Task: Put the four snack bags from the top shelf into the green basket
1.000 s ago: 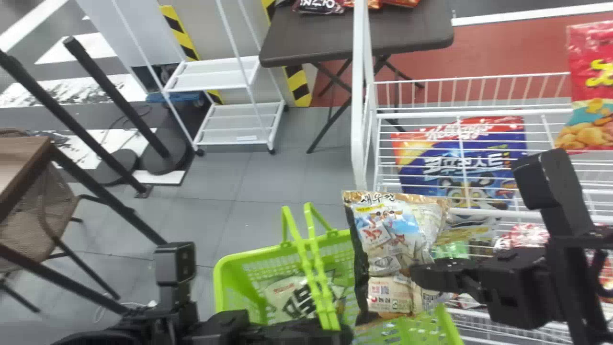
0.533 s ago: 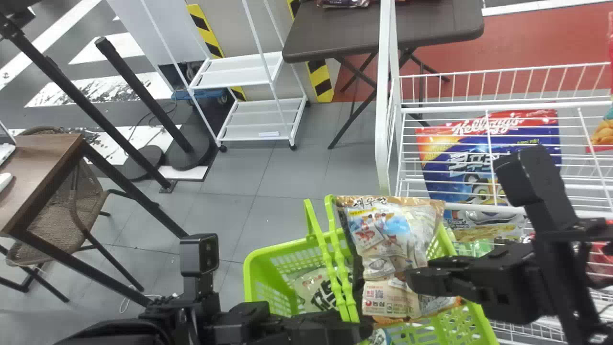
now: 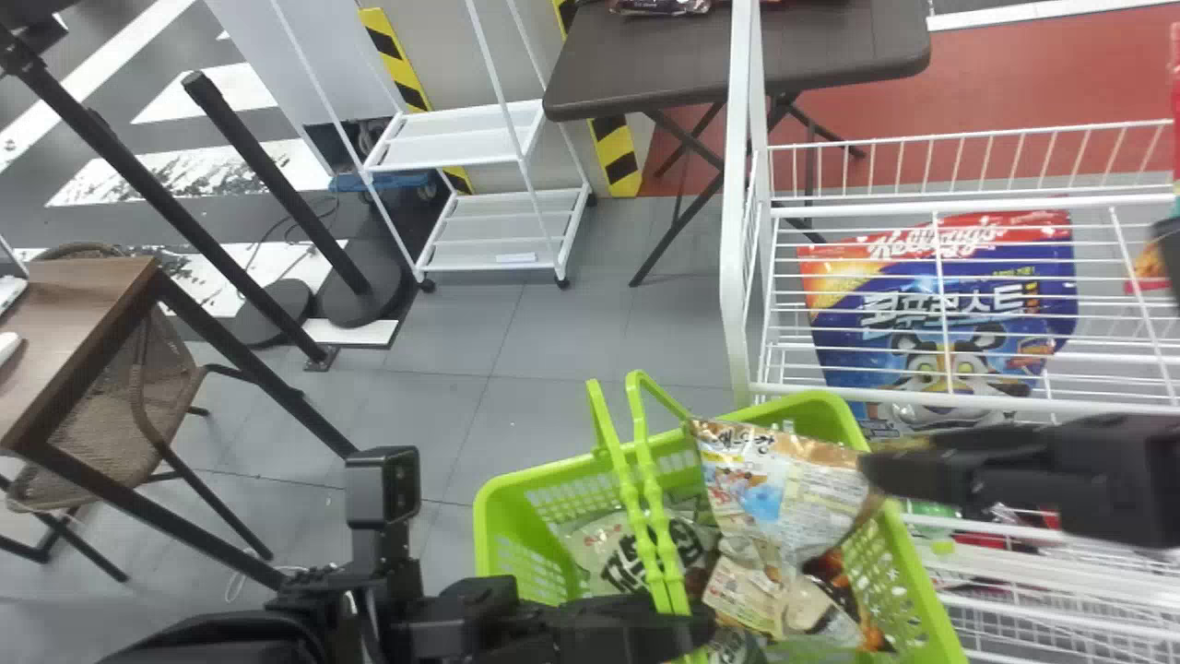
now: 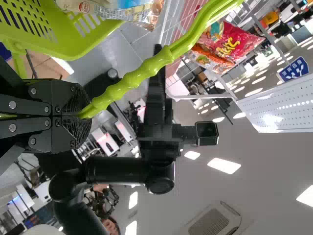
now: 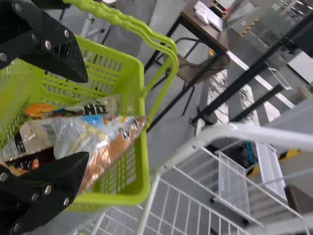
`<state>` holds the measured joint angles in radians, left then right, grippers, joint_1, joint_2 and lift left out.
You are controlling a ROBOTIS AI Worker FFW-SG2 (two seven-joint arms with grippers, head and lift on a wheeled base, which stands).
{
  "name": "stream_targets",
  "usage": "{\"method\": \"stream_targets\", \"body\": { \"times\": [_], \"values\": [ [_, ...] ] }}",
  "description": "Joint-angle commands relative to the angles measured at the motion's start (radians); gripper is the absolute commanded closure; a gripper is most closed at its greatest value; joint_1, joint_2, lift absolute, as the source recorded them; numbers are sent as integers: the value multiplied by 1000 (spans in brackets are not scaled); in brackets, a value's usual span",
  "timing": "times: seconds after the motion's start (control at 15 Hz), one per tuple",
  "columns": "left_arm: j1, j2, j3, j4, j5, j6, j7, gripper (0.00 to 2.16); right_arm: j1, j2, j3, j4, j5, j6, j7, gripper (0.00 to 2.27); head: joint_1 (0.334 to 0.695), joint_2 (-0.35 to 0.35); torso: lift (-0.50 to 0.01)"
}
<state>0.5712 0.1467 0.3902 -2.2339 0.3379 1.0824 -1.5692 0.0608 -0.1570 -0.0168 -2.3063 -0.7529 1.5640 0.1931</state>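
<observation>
Right black two-finger gripper (image 5: 87, 116): spread wide, apparently gripping nothing. Just ahead: brown-and-blue glossy plastic snack bag (image 3: 765, 493), tilted inside green plastic basket (image 3: 485, 530). Best withdrawn straight back before lifting, without snagging wrapper. Long axis sloping, brown-banded end raised toward far rim. Left gripper (image 4: 88, 116): closed on ridged green handle (image 4: 129, 81).

dark folding table (image 3: 645, 78) | white wheeled cart (image 3: 461, 143) left of it | wooden desk (image 3: 78, 300), woven chair (image 3: 111, 392) beside it | black post (image 3: 278, 184)
</observation>
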Motion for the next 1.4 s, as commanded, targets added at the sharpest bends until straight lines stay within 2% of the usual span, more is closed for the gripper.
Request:
{"method": "stream_targets", "body": {
  "times": [0.0, 0.07, 0.13, 0.2, 0.47, 0.67, 0.87, 0.93, 1.07, 1.2, 1.27, 1.33],
  "values": [
    [7, 1, 4, -1, 1, 0, -11, 2148, -29, -15, -78, 25, 191, 8, 5, 73, 695, 231, -6],
    [9, 1, 6, -1, 3, 0, -11, 2148, -29, -23, -89, 64, 260, 8, 3, 73, 695, 172, -6],
    [10, 1, 6, -1, 3, 0, -11, 2148, -44, -39, -94, 120, 320, -110, 3, 76, 695, 112, -6],
    [12, 1, 7, -1, 3, 0, -11, 2148, -68, -49, -115, 180, 348, -178, 0, 76, 695, 18, -6],
    [13, 1, 12, 4, 3, -3, -11, 2148, -185, -85, -146, 403, 414, -383, 2, 80, 695, -125, -6],
    [13, 1, 12, 7, 3, -3, -11, 2148, -302, -95, -130, 607, 458, -543, 34, 80, 695, -193, -6],
    [13, 1, 21, 16, 3, -6, -11, 2148, -409, -88, -66, 800, 517, -703, 52, 83, 695, -200, -6],
    [15, 1, 24, 20, 3, -6, -11, 2148, -435, -87, -46, 848, 538, -733, 57, 161, 695, -197, -6],
    [18, 1, 32, 27, 6, -9, -11, 2148, -446, -87, -34, 874, 544, -785, 63, 687, 695, -187, -6],
    [19, 1, 38, 28, 7, -12, -11, 2148, -438, -87, -32, 872, 546, -788, 65, 1943, 695, -172, -6],
    [21, 1, 38, 28, 9, -12, -11, 2148, -418, -87, -40, 857, 544, -788, 65, 2169, 695, -170, -6],
    [21, 1, 38, 28, 9, -12, -11, 2148, -400, -87, -48, 823, 541, -788, 65, 2226, 695, -168, -6]
  ]
}}
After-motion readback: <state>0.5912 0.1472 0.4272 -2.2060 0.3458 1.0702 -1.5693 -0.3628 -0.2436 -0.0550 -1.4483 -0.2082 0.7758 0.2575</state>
